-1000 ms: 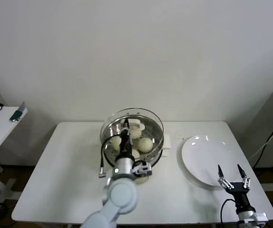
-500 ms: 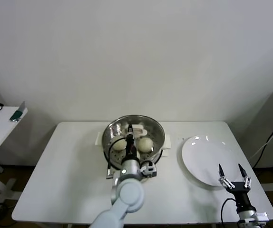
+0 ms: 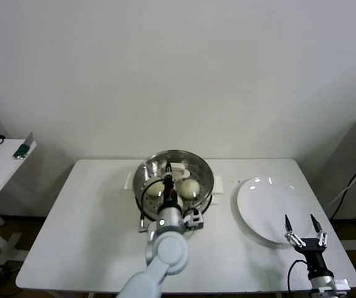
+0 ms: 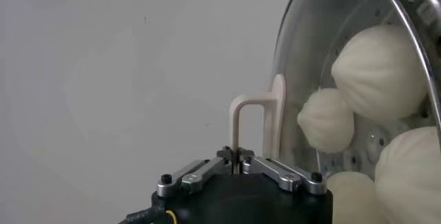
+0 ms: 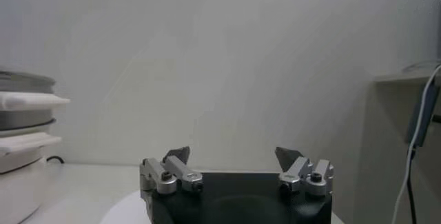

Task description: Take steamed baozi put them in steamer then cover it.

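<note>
With its jaws clenched on the cover's [image 4: 344,108] cream handle, the left gripper [image 4: 238,167] should seat the rim squarely before letting go; just beyond, four baozi [image 3: 190,188] sit in the steamer [image 3: 144,180], while the right gripper [image 3: 302,231] waits released beside the plate [image 3: 258,205]

No text, label, brand, number or sign is showing legibly in any view.
</note>
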Available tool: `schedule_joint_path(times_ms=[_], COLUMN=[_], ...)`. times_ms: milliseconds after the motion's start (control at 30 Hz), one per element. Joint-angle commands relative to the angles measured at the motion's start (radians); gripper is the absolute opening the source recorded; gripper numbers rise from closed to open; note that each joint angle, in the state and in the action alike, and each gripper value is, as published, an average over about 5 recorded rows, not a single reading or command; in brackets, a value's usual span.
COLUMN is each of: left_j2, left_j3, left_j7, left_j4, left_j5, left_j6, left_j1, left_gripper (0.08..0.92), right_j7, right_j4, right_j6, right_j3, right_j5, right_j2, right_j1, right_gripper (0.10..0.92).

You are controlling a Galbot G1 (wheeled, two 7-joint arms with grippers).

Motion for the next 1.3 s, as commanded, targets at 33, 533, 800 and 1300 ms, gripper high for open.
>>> schedule_joint_path(times_ms=[33, 533, 800, 1300], left_j2=[-0.008, 0.004, 0.072, 0.188], left_j3=[-0.002, 0.004, 0.006, -0.305], left_j7=[0.000, 0.005, 0.040, -0.357], left_j4=[0.010, -0.006, -0.148, -0.446], left_j5=[0.002, -0.025, -0.107, -0.806], left_j6=[0.049, 0.049, 0.049, -0.271], left_j1=[-0.004, 0.001, 0.032, 0.299], left_gripper=[0.132, 0.336, 0.570, 0.822], right_j7=[-0.002, -0.020, -0.006, 0.050], right_j4=[-0.002, 0.005, 0.005, 0.070], right_j6=[0.004, -0.015, -0.035, -0.029], right_j3=[0.000, -0.005, -0.027, -0.063], right_j5=[-0.002, -0.004, 0.005, -0.029], right_j2=[0.000, 0.000, 0.008, 0.019], right_j1=[0.001, 0.002, 0.012, 0.021], right_gripper=[0.823, 0.823, 0.823, 0.823])
